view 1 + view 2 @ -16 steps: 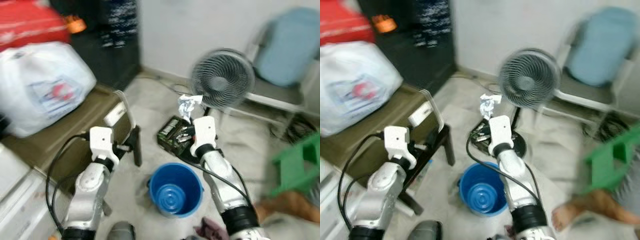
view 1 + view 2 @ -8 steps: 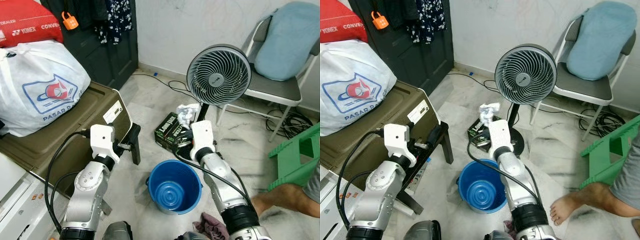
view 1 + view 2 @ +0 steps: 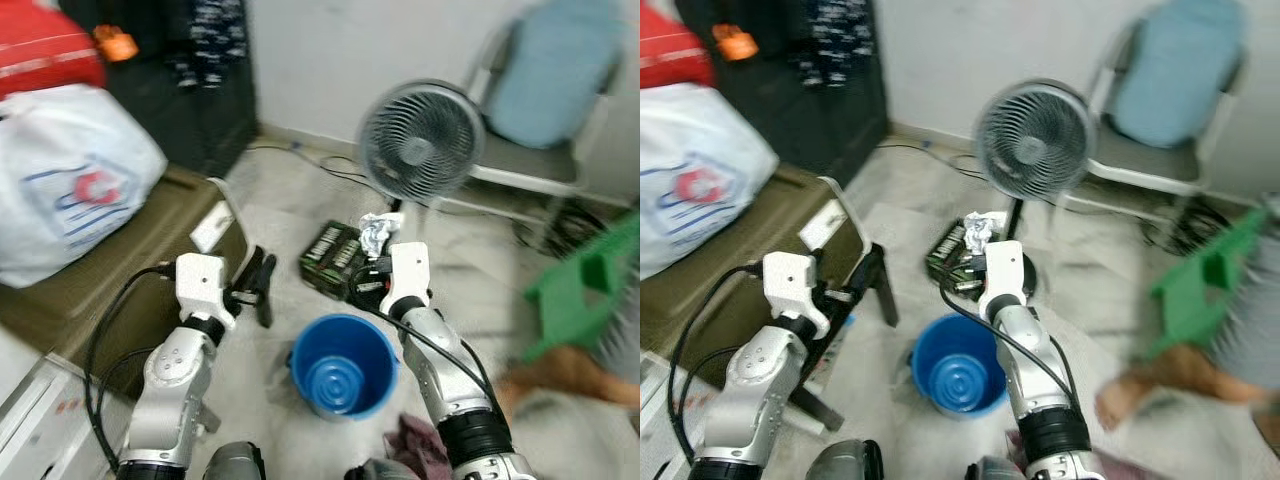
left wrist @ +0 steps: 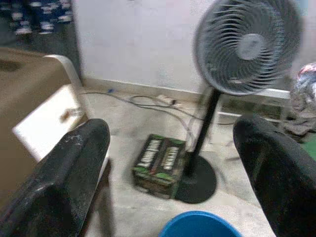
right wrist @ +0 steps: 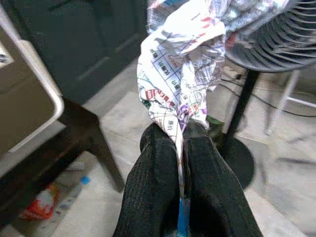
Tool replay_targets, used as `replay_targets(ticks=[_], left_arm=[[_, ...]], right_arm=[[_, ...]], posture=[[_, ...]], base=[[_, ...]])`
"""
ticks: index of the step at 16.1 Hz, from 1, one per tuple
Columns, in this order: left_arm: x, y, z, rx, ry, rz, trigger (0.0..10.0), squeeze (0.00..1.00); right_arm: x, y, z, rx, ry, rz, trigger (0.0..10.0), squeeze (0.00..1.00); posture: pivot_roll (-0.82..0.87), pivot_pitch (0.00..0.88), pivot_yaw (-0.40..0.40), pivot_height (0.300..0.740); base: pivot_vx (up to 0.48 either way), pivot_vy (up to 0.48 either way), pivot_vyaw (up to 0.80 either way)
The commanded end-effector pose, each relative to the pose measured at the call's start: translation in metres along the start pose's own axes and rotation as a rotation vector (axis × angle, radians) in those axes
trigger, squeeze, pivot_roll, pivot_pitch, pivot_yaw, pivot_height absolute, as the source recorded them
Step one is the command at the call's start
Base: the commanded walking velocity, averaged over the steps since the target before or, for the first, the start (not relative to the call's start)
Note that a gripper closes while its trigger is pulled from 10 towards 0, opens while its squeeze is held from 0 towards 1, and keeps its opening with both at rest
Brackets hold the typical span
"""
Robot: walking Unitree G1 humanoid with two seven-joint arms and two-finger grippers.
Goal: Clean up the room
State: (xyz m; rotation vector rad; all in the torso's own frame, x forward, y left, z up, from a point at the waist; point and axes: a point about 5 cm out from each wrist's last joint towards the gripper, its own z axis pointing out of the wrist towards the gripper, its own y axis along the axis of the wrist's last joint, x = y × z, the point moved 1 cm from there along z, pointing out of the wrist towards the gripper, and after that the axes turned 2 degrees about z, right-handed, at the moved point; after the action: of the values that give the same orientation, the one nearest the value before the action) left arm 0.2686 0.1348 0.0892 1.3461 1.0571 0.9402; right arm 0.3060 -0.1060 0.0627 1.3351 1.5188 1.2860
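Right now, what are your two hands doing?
Left hand: open, holding nothing.
Right hand: closed on the crumpled paper.

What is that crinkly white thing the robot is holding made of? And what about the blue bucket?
The crinkly wad pinched in the right hand looks like printed paper: matte, creased, covered in small coloured text and boxes. The blue bucket on the floor looks like plastic: smooth, one even colour, with a slight shine and moulded rings in its base.

Grey fan (image 3: 421, 140) stands near the wall, chair (image 3: 548, 105) beside it (blue cushion on top). Green stool (image 3: 585, 285) at floor's right edge.
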Motion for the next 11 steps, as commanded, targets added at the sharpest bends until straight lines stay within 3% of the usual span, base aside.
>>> replay_targets(ticks=[1, 4, 6, 7, 8, 11], left_arm=[[0.001, 0.002, -0.003, -0.005, 0.009, 0.015, 10.0, 0.00], [0.000, 0.001, -0.016, 0.021, -0.022, 0.055, 10.0, 0.00], [-0.005, 0.001, -0.029, 0.041, -0.114, 0.083, 10.0, 0.00], [-0.010, 0.004, -0.034, 0.043, -0.165, 0.108, 10.0, 0.00], [-0.016, 0.010, -0.040, 0.041, -0.238, 0.168, 10.0, 0.00], [-0.015, 0.023, -0.046, 0.040, -0.278, 0.212, 10.0, 0.00]], right_arm=[[-0.002, 0.003, 0.000, 0.001, -0.023, -0.001, 10.0, 0.00], [0.012, -0.012, 0.000, 0.075, 0.039, -0.018, 10.0, 0.00], [0.013, -0.016, 0.001, 0.083, -0.002, -0.078, 10.0, 0.00], [0.014, -0.017, 0.000, 0.090, -0.012, -0.028, 10.0, 0.00], [0.012, -0.020, 0.000, 0.128, -0.086, 0.076, 10.0, 0.00], [-0.003, -0.034, -0.001, 0.190, -0.192, 0.029, 10.0, 0.00]], posture=[[-0.03, 0.064, -0.038, 0.740], [-0.01, 0.101, -0.038, 0.740], [0.01, 0.158, -0.026, 0.740], [0.02, 0.177, -0.021, 0.740], [0.03, 0.195, -0.013, 0.740], [0.06, 0.245, 0.004, 0.740]], base=[[0.000, 0.000, 0.00], [0.000, 0.000, 0.00], [0.000, 0.000, 0.00], [0.000, 0.000, 0.00], [0.000, 0.000, 0.00], [0.000, 0.000, 0.00]])
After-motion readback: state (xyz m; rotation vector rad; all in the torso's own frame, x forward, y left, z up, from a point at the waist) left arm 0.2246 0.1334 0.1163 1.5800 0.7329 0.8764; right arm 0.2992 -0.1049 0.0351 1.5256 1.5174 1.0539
